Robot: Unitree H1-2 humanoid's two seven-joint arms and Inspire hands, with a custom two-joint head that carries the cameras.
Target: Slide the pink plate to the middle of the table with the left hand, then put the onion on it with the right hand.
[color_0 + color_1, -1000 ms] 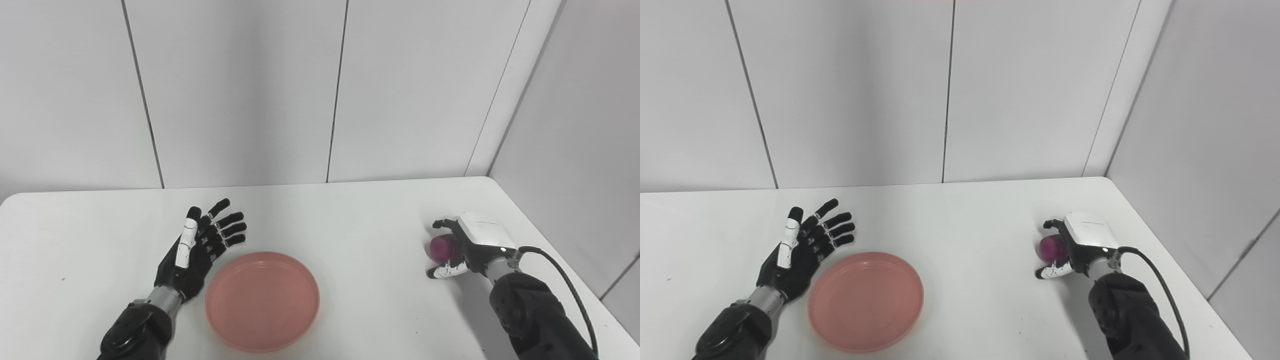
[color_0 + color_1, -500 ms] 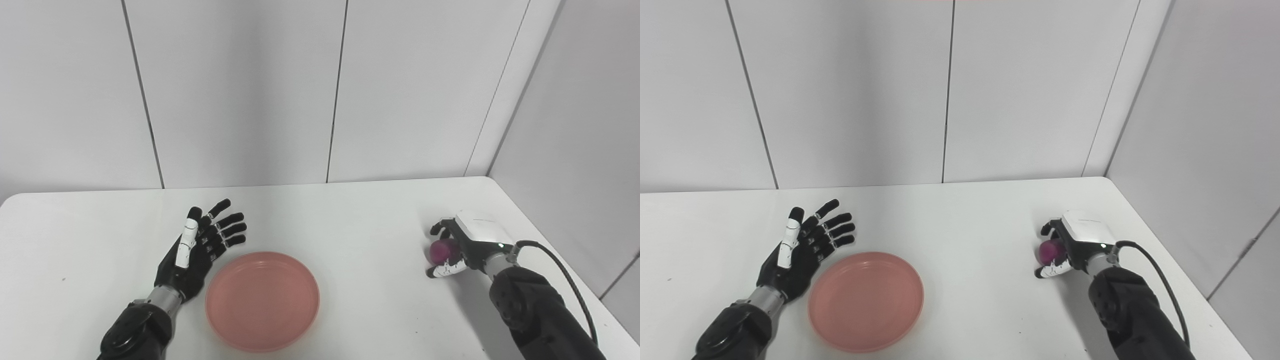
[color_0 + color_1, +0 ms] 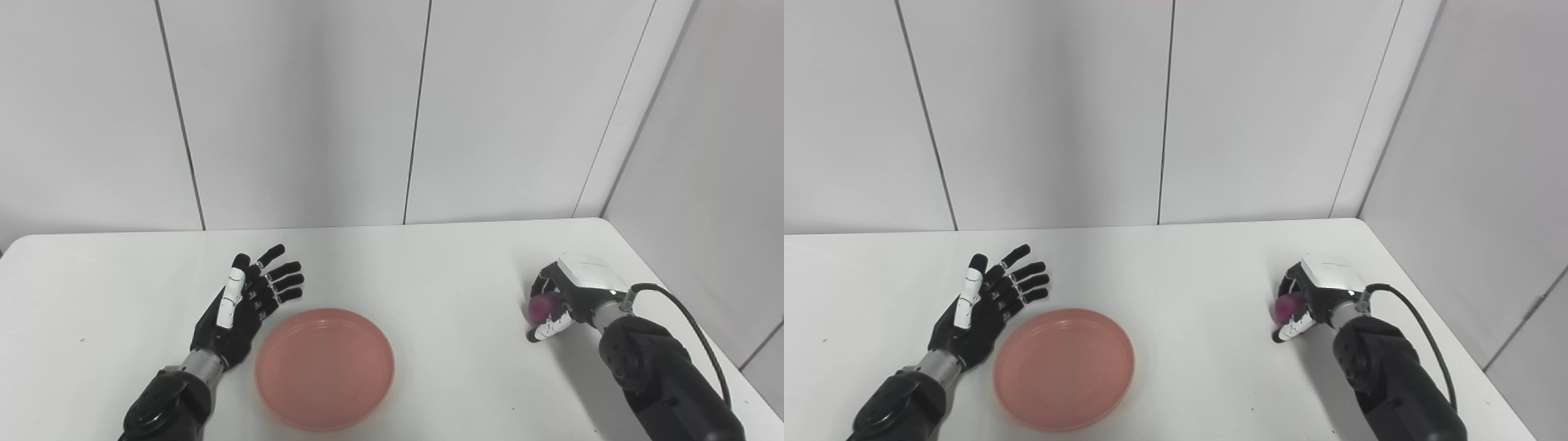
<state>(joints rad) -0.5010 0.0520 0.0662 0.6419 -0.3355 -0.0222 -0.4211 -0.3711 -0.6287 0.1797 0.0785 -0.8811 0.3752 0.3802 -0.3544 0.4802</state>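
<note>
Left black robot hand (image 3: 245, 303) lies on the white table (image 3: 429, 263), palm up and tilted inward, fingers (image 3: 283, 271) spread and straight, holding nothing, just beside the left rim of the round shallow pink plate (image 3: 324, 367); can't tell if it touches the rim. Plate sits flat near the front edge, left of table centre. Right hand (image 3: 566, 297), black with a white back plate, is at the right side of the table, fingers curled around the small purple onion (image 3: 540, 306), thumb under it; onion is well apart from the plate. Can't tell if the onion is off the table surface. Versus 1.0 s ago: right hand's fingers have closed tighter on the onion and the wrist has rolled, so less of the onion shows. Left hand and plate unchanged relative to each other; the slight overall shift is camera motion.
</note>
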